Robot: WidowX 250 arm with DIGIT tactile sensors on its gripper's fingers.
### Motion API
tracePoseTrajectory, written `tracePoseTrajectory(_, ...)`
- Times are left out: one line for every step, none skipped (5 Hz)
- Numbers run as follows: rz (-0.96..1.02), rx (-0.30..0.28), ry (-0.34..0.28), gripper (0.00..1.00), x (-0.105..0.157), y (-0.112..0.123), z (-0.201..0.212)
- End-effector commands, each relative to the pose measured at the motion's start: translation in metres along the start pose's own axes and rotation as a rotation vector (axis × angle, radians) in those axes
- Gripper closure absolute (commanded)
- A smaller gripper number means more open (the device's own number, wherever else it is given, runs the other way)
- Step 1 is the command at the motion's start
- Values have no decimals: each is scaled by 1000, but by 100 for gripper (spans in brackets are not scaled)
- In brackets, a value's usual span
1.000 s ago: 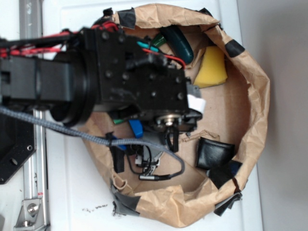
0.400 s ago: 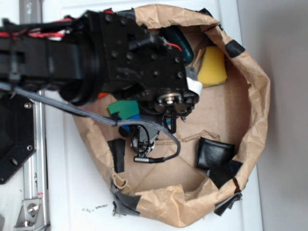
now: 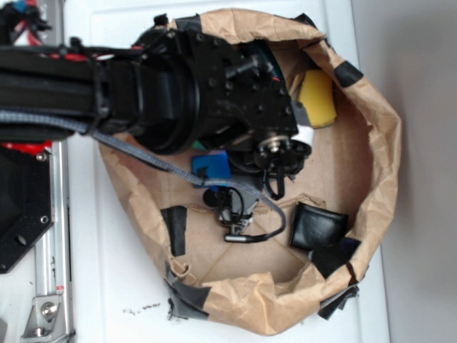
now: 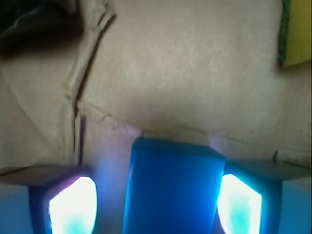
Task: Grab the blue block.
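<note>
Arm has moved down over the last second; gripper point(image 4: 156, 200) now straddles the blue block point(image 4: 171, 187) instead of sitting off to one side. Green block seen beside it 0.4 s ago is mostly hidden. Wrist view shows the block between the two fingers point(image 4: 73, 204), a gap on each side, so the jaws are open and hold nothing yet. Exterior shows a broad blue face beside the arm, inside the paper bag point(image 3: 371, 179), sponge point(image 3: 316, 96) well apart. Closing looks like the next step.

Crumpled matt brown paper bag point(image 3: 378, 136); smooth blue block point(image 4: 171, 190).
</note>
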State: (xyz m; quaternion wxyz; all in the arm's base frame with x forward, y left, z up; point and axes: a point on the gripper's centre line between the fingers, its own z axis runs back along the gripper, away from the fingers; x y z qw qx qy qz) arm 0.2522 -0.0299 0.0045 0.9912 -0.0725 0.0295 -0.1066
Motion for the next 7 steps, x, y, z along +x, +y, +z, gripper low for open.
tracePoseTrajectory(-25,-18,40,100,-14,-35,-11)
tracePoseTrajectory(-35,42,0,100,-10,-24,12)
tracePoseTrajectory(-38,87,-42,100,-7,-17,35)
tracePoseTrajectory(-92,114,-131,100,-5,-17,81)
tracePoseTrajectory(-146,65,-242,100,-7,-15,132)
tracePoseTrajectory(-140,80,-267,100,-1,-19,161)
tracePoseTrajectory(-121,79,-256,100,-2,-17,158)
